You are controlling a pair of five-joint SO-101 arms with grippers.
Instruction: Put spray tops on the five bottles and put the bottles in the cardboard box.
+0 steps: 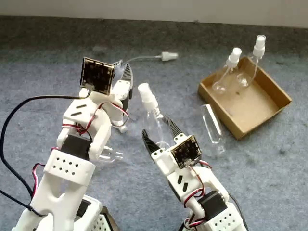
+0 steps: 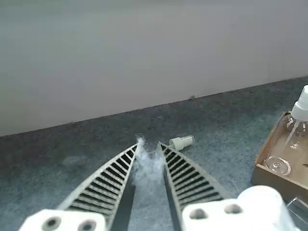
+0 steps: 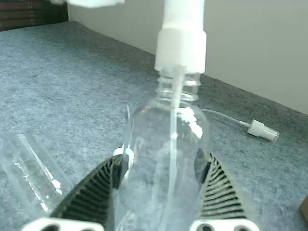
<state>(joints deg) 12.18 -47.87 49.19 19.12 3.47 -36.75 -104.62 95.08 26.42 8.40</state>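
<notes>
Right wrist view gives us the clearest look. Our right claw (image 3: 161,162) is pinching a clear plastic bottle (image 3: 163,139) around its rounded body. The bottle stands upright, with a white spray top (image 3: 180,38) sitting on the neck above the claw. Ribbed threads show under the collar, so we judge the top is not yet screwed fully down. To finish well, we would grip the slick, thin wall firmly without crushing it. We would also turn the collar squarely so the thin tube inside hangs straight.

Our left claw (image 2: 150,144) is slightly spread and holds nothing. Just beyond its tips a loose spray top (image 2: 181,142) lies on the grey, felt-like table (image 1: 269,163). To the right claw's right lies an uncapped bottle (image 1: 211,124). Beyond that is the cardboard box (image 1: 255,103), where two capped bottles (image 1: 222,79) stand.
</notes>
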